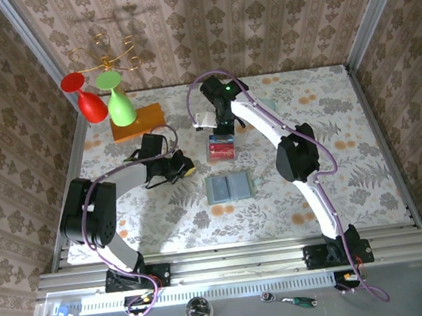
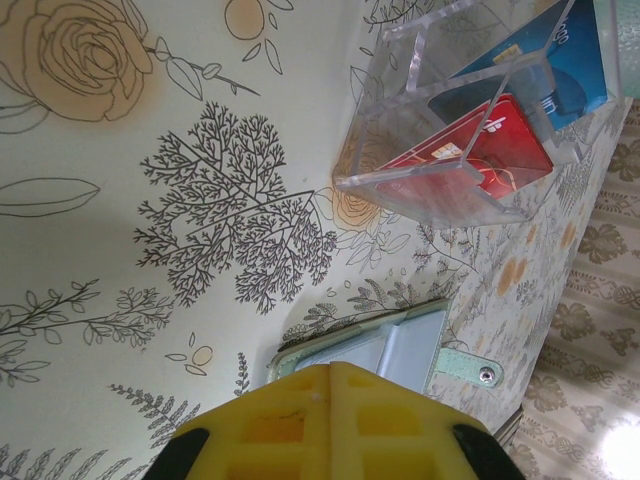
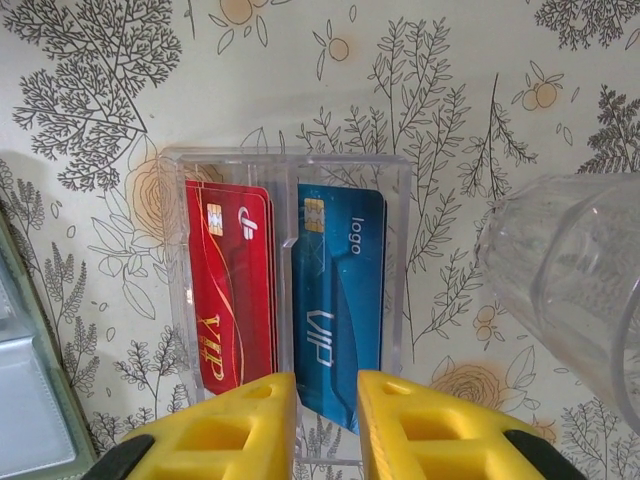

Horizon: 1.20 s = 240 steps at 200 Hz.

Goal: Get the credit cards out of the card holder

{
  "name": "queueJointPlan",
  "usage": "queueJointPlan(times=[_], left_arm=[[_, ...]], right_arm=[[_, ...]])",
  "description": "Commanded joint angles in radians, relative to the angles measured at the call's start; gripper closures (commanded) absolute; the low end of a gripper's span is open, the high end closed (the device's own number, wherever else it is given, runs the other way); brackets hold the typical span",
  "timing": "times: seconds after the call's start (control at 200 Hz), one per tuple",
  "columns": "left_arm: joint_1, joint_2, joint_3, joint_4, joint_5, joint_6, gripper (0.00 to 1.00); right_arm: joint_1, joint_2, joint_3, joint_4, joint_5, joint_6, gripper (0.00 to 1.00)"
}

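Right end effector (image 3: 327,385) is hovering over the clear tray (image 3: 400,200), its yellow fingers (image 3: 240,425) standing slightly apart with a narrow gap. They are not pinching anything, and the near end of the blue card (image 3: 340,300) is showing through the gap. The credit cards (image 1: 223,149) are sitting in that tray, away from the card holder (image 1: 230,188). The red stack (image 3: 230,290) is lying in one compartment and the blue card in the one beside it. A clear cup (image 3: 570,290) is standing just beside the tray.

Left end effector (image 2: 330,372) is hanging low over the surface (image 2: 120,240) with its fingers pressed together, gripping nothing. It is pointing at the card holder, which is lying opened flat on the surface between the two arms, nearer the bases than the tray. The tray and holder are apart, not touching.
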Motion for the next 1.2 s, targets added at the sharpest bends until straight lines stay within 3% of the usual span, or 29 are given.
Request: queueJointPlan(times=[0.0, 0.4, 0.825, 1.195], left_arm=[[-0.005, 0.007, 0.024, -0.004, 0.015, -0.005, 0.93], [-0.058, -0.002, 0.014, 0.01, 0.015, -0.005, 0.93], [-0.142, -0.044, -0.104, 0.076, 0.008, -0.036, 0.93], [-0.161, -0.051, -0.182, 0.121, 0.015, -0.033, 0.93]], right_arm=[[0.006, -0.009, 0.03, -0.008, 0.027, 0.015, 0.75], [0.035, -0.125, -0.121, 0.107, 0.025, 0.248, 0.7], [0.126, -0.442, -0.686, 0.448, 0.013, 0.695, 0.67], [0.17, -0.622, -1.037, 0.689, -0.08, 1.108, 0.67]])
